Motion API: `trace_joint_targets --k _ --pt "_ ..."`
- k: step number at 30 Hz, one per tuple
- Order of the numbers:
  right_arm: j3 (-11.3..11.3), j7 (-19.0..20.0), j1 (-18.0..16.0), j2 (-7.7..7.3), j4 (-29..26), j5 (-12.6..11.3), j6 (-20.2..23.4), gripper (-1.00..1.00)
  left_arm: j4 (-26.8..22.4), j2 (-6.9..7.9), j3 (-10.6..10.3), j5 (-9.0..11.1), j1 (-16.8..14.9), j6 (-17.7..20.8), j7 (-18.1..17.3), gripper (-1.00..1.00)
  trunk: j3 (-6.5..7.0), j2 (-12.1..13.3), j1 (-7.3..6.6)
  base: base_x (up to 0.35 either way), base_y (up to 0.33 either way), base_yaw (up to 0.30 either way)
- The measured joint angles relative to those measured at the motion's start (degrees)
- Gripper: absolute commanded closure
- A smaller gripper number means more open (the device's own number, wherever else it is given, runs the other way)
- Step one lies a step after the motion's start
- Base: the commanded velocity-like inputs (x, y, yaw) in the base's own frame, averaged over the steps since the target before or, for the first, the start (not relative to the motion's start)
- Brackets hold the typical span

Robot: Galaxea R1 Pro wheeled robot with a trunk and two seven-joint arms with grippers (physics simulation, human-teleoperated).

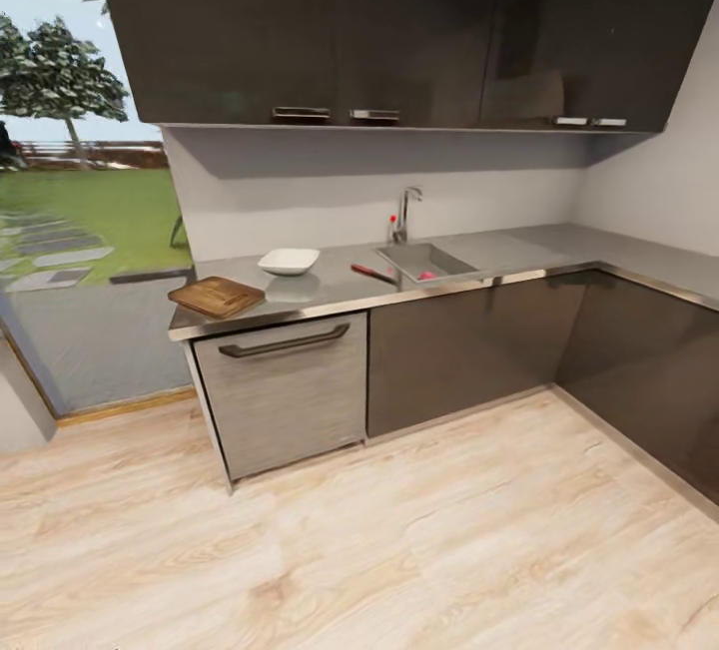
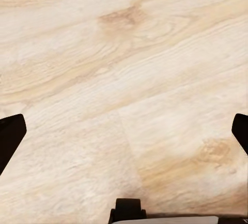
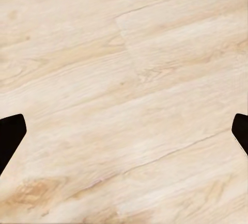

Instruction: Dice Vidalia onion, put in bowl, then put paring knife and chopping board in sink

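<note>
Ahead, the grey countertop carries the grained chopping board, white bowl and paring knife; what looks like the Vidalia onion sits in the sink. Both wrist views show pale wood floor beneath the left gripper and right gripper, fingers spread wide.

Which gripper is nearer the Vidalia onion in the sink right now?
Right, probably, by little: the Vidalia onion in the sink sits slightly right of the head view's centre. The left gripper and right gripper both face wood floor, open, well short of the countertop.

1 Vidalia onion | 1 paring knife | 1 bowl | 1 chopping board
</note>
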Motion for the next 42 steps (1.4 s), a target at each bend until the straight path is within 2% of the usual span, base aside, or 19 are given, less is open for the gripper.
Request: trace_joint_targets --k 29,42 --pt "-0.04 0.00 0.00 0.00 0.00 0.00 0.00 -1.00 0.00 0.00 0.00 -0.08 0.04 0.00 0.00 -1.00 0.00 0.00 0.00 0.235 -0.169 0.242" --pt "0.01 0.00 0.00 -0.03 0.00 0.00 0.00 -1.00 0.00 0.00 0.00 -0.08 0.03 0.00 0.00 -1.00 0.00 0.00 0.00 0.235 -0.169 0.019"
